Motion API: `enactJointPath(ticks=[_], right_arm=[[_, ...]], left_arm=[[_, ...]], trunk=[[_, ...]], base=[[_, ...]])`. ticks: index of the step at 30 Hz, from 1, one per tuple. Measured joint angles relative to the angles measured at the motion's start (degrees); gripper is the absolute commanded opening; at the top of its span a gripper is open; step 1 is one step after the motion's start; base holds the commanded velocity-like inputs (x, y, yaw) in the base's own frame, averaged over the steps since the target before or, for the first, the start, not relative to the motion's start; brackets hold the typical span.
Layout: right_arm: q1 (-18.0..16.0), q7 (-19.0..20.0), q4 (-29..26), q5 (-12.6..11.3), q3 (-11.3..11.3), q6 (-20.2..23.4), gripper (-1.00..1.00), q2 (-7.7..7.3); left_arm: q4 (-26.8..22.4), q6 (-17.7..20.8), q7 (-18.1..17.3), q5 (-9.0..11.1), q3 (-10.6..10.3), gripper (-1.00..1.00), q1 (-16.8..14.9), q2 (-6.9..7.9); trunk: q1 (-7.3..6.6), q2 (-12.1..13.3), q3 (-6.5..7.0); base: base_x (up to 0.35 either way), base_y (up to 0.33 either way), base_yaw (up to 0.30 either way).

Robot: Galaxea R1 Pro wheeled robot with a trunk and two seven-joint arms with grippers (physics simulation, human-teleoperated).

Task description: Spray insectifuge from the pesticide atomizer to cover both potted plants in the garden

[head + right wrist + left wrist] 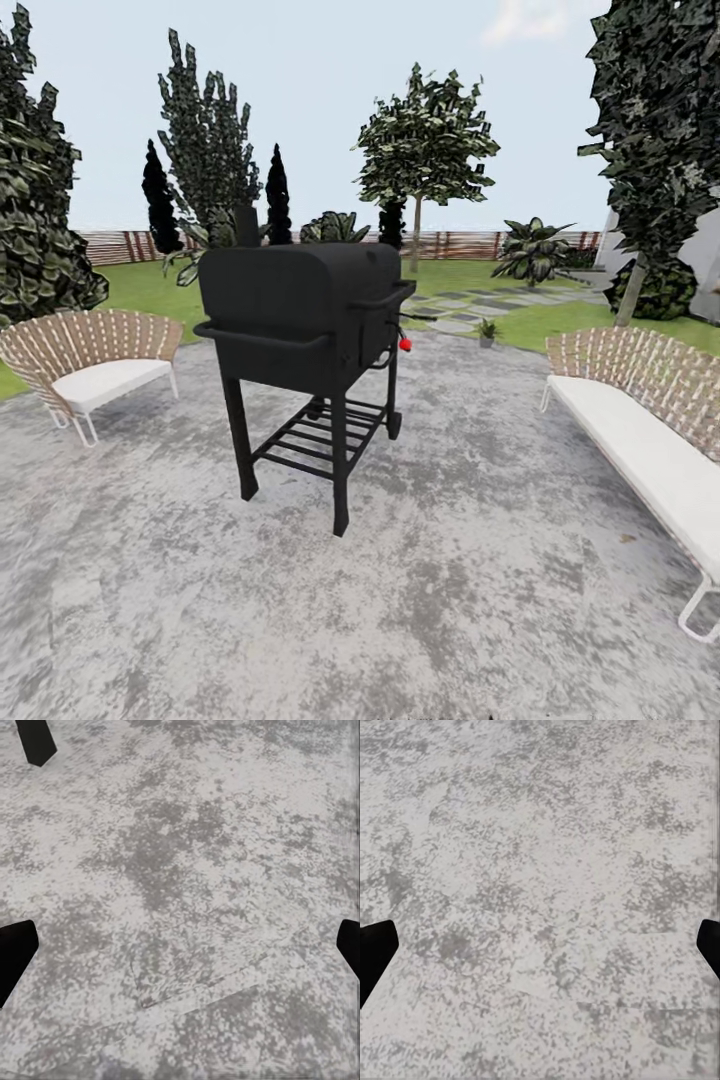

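From the head camera I am looking across the round grey mottled paved patio [420,600], and the thing nearest me is a tall black box-shaped barbecue grill [300,330] on four thin legs with a slatted lower shelf, a short chimney on top and a small red knob at its side. To its left stands a curved chair with a woven tan slatted back and a white seat cushion [85,365]; along the right edge runs a long bench of the same tan slats with a white cushion [640,430]. Beyond the grill, at the far rim of the patio just where the grass begins, I can see one of the potted plants, a small low rosette of green leaves in a little grey pot [487,332]. Irregular grey stepping stones [470,305] lead away behind it over the green lawn [150,285] toward a brown slatted fence [460,243], with tall dark trees and a broad-leaved bush along that boundary. I cannot make out the dark green spray bottle anywhere. In the left wrist camera the left gripper [540,945] hangs over bare patio paving, its two black fingertips [375,949] at opposite edges of the picture, spread wide with nothing between them. The right gripper [180,949] in its own wrist camera is likewise spread wide over the paving and holds nothing.
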Motion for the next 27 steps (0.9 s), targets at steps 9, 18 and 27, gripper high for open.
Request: enactJointPath(ticks=[9, 18, 27], right_arm=[[0.0, -0.1, 0.0, 0.2, 0.1, -0.1, 1.00, 0.01], [0.0, -0.1, 0.0, 0.0, 0.0, 0.0, 1.00, 0.00], [0.0, -0.1, 0.0, 0.0, 0.0, 0.0, 1.00, 0.00]], left_arm=[[0.0, 0.0, 0.0, 0.0, 0.0, 1.00, 0.0, 0.08], [0.0, 0.0, 0.0, 0.1, 0.0, 1.00, -0.1, 0.15], [0.0, 0.0, 0.1, 0.1, 0.1, 1.00, -0.1, 0.17]], trunk=[[1.98, -3.6, -1.62], [3.95, -7.2, -3.24], [5.93, -10.8, -4.85]], base=[[0.000, 0.000, -0.019], [0.000, 0.000, -0.092], [0.000, 0.000, -0.261]])
